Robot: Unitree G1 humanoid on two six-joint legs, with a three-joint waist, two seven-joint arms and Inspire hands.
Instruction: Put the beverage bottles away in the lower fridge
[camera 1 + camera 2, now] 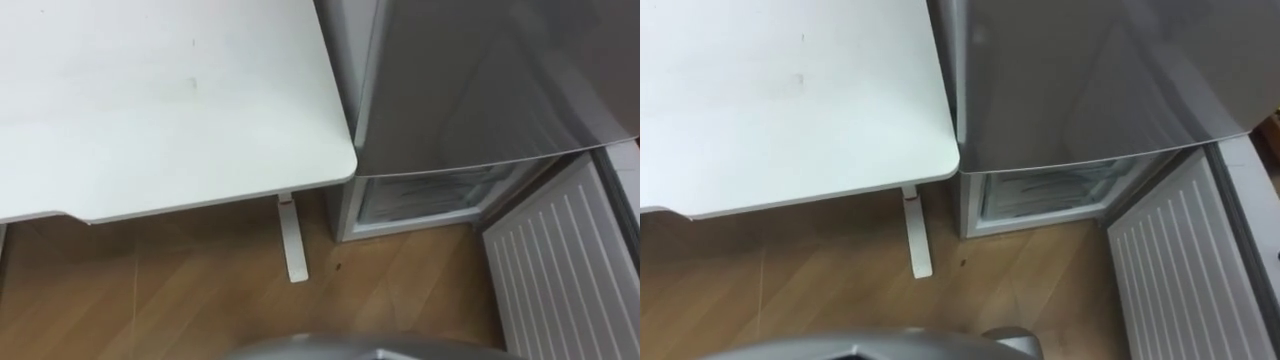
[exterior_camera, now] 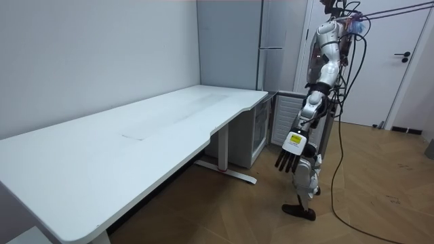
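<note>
The grey fridge (image 1: 490, 80) stands to the right of the white table (image 1: 150, 100). Its lower compartment (image 1: 420, 195) is open, with white drawers inside. The lower door (image 1: 560, 270) is swung out to the right, its ribbed white inner side facing the table. In the room view I stand close in front of the fridge (image 2: 271, 41). My left hand (image 2: 288, 159) hangs at my side with its fingers straight and holds nothing.
The table's white leg and foot (image 1: 291, 240) stand on the wooden floor just left of the fridge. The table top (image 2: 102, 149) stretches toward the room view's left. A white room door (image 2: 407, 68) is behind me.
</note>
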